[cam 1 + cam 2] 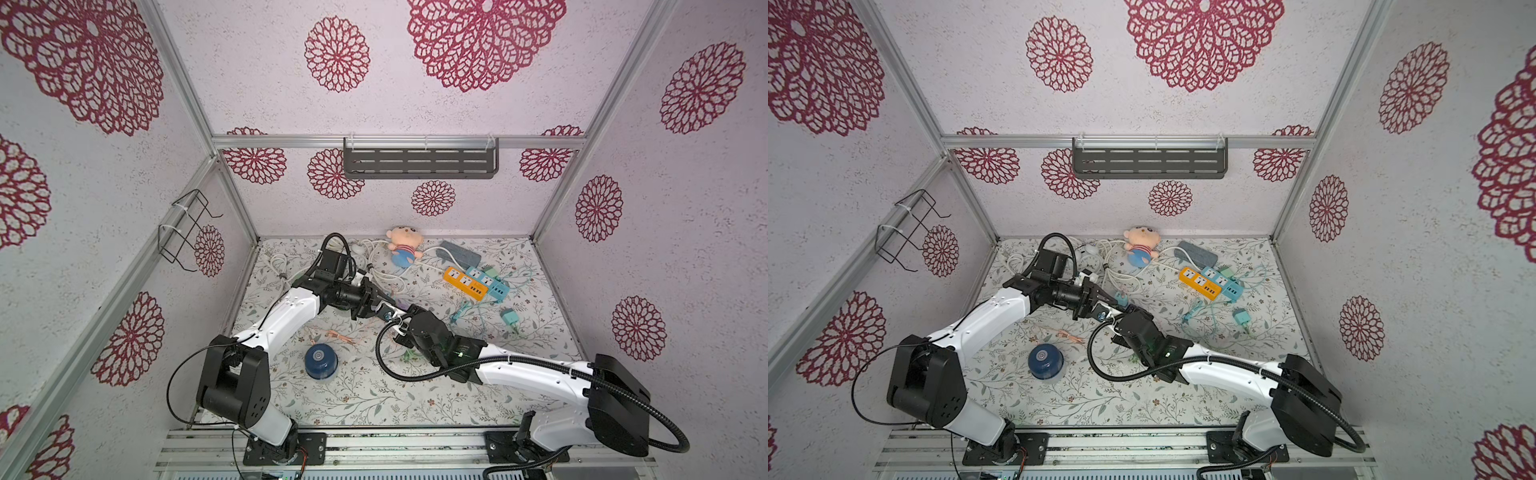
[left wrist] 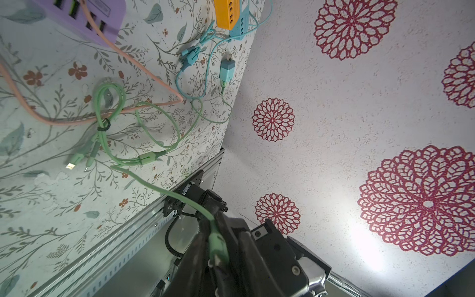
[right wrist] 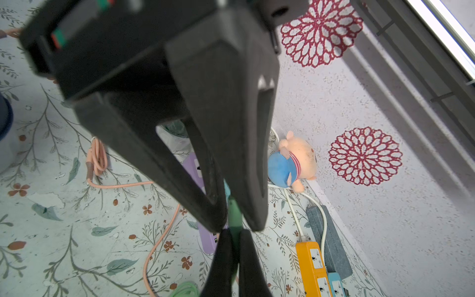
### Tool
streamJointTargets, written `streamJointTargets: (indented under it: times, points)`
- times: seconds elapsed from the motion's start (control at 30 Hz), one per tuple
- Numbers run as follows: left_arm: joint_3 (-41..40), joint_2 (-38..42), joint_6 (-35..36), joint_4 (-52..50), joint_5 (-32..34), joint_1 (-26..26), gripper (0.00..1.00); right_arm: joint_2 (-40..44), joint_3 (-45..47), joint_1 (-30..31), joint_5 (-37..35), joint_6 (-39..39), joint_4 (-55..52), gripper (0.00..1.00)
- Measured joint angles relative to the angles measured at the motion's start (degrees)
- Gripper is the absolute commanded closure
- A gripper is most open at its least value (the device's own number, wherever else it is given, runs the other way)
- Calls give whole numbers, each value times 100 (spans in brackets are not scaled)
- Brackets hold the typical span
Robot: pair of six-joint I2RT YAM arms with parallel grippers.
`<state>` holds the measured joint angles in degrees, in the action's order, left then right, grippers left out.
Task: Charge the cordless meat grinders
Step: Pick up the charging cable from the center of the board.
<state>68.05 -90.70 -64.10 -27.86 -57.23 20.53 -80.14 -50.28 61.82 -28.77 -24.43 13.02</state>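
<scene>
With the left fingers [image 2: 192,259] closing around the green cable and right fingers [image 3: 223,259] clamped on it, one should probably release only once the other holds the plug squarely, then carry it to the navy grinder [image 1: 320,360] near the counter's [image 1: 457,395] front-left corner.

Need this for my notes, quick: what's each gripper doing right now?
The left gripper is closing around the green cable, near its plug.
The right gripper is closed on the same cable.
</scene>
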Motion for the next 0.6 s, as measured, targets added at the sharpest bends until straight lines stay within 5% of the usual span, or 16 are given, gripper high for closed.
streamJointTargets:
  times: [0.17, 0.33, 0.6]
  points:
    - [-35, 0, -61, 17, 11, -20, 99, 0, 0, 0, -7, -2, 0, 100]
    - [-59, 0, -70, 81, 4, -22, 100, 0, 0, 0, -13, 7, -4, 100]
    - [-138, -31, -63, 321, -105, -31, 100, 221, 0, -2, 188, 457, -299, 74]
